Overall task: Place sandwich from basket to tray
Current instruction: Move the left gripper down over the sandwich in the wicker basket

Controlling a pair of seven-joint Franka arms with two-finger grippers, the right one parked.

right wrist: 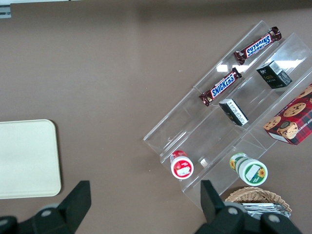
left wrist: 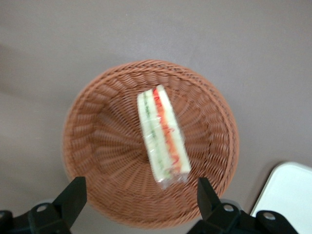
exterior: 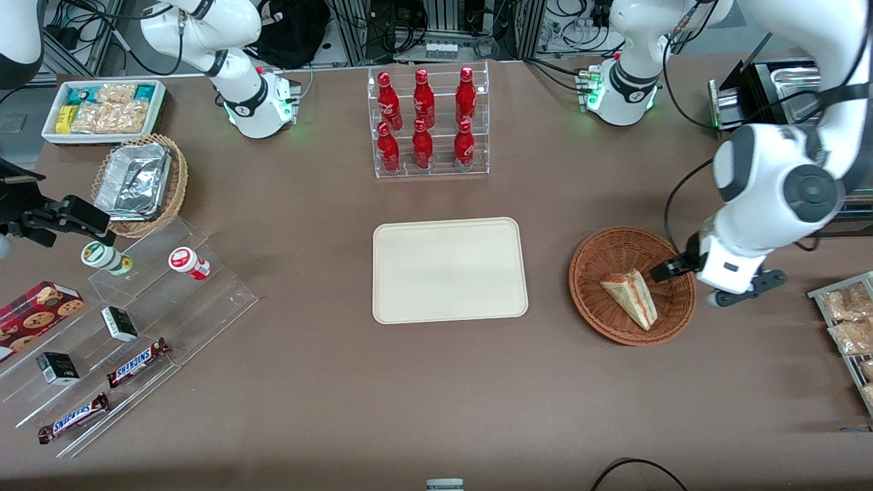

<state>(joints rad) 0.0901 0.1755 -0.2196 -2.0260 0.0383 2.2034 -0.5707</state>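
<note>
The sandwich (exterior: 631, 296) lies flat in the reddish-brown wicker basket (exterior: 592, 273), its red, orange and green filling edge showing. In the left wrist view the sandwich (left wrist: 163, 136), in clear wrap, lies across the middle of the basket (left wrist: 97, 146). My left gripper (exterior: 675, 269) hovers over the basket's rim on the working arm's side. It is open and empty (left wrist: 139, 195), with its fingers (left wrist: 73, 195) spread wide above the basket's edge, apart from the sandwich. The cream tray (exterior: 450, 269) lies bare beside the basket, toward the parked arm, and shows in the left wrist view (left wrist: 287, 195).
A clear rack of red bottles (exterior: 426, 123) stands farther from the camera than the tray. A rack of snack packets (exterior: 849, 320) lies at the working arm's end. A clear stepped shelf (exterior: 136, 341) with snacks, a tan basket with foil containers (exterior: 140, 184) and a white bin (exterior: 102, 109) lie toward the parked arm's end.
</note>
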